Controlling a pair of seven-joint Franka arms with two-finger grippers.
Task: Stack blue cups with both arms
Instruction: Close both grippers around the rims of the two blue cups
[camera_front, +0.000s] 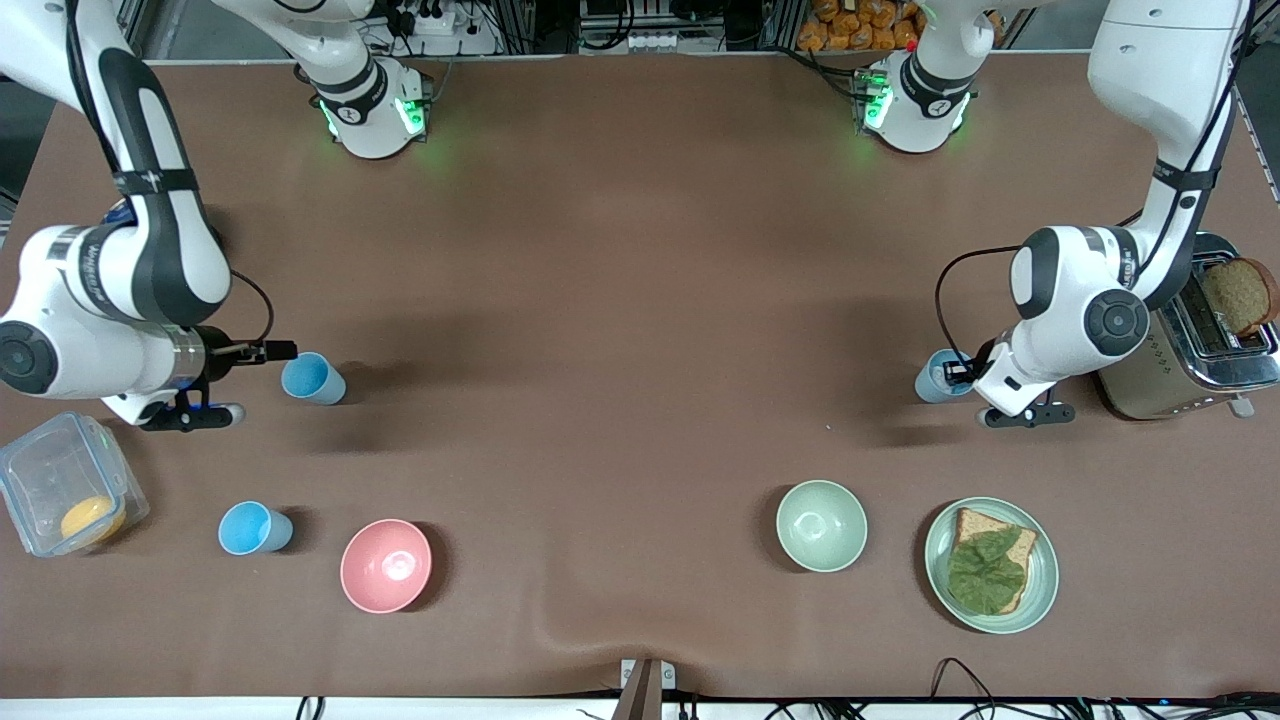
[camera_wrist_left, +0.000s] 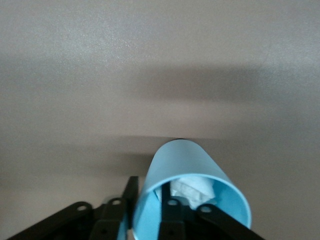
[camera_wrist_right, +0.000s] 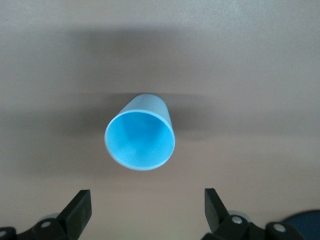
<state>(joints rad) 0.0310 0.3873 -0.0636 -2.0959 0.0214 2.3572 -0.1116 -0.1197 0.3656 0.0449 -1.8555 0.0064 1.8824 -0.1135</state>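
We have the left gripper (camera_front: 958, 374) closed on a grey-blue cup (camera_front: 936, 377) at the left arm's end of the table, one finger (camera_wrist_left: 172, 216) inside the rim and the other outside the wall, just beside the toaster (camera_front: 1190, 350). Our right gripper (camera_front: 268, 351) hovers at the right arm's end with its fingers (camera_wrist_right: 80, 210) spread wide and empty, lined up on a sky-blue cup (camera_front: 312, 378) that stands upright on the table (camera_front: 620, 300) in front of it. A second sky-blue cup (camera_front: 254, 528) stands nearer the front camera, beside the pink bowl (camera_front: 386, 565). To do this step well, we judge the right gripper should come down centred so one finger clears the rim cleanly, then close gently, since a thin tapered wall could tip or slip. The middle of the table lies bare between the arms, which gives us the best room to bring the cups together. We should keep clear of the plastic container (camera_front: 66, 497) by the right arm, and of the green bowl (camera_front: 821, 525) and the plate (camera_front: 990, 565) with bread near the front edge.
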